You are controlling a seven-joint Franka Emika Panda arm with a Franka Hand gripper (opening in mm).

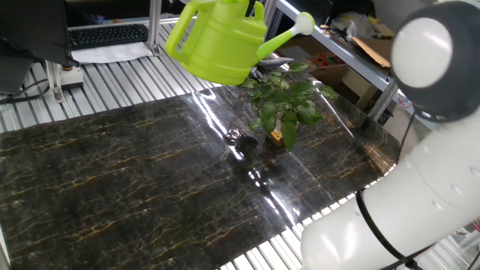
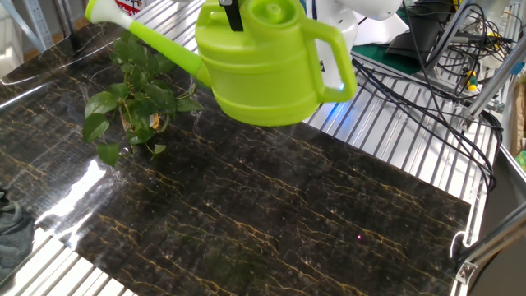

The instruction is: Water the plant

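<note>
The plant (image 1: pixel 286 101), with dark green leaves and a yellow-orange tag (image 1: pixel 277 137) at its base, stands at the far right of the dark marble table top (image 1: pixel 135 180). It also shows in the other fixed view (image 2: pixel 131 99) at the left. A lime-green watering can (image 1: pixel 217 41) hangs in the air beside and above it, nearly level, its white-tipped spout (image 1: pixel 304 23) over the leaves. The can also shows large in the other view (image 2: pixel 263 70). My gripper (image 2: pixel 233 10) grips the can's top; only the black finger tips show at the frame's upper edge.
The arm's white body (image 1: pixel 420 157) fills the right side. A keyboard (image 1: pixel 109 34) and papers lie at the back on the slatted metal bench. Cables (image 2: pixel 427 66) run over the bench. A grey cloth (image 2: pixel 10 226) lies at the table's corner.
</note>
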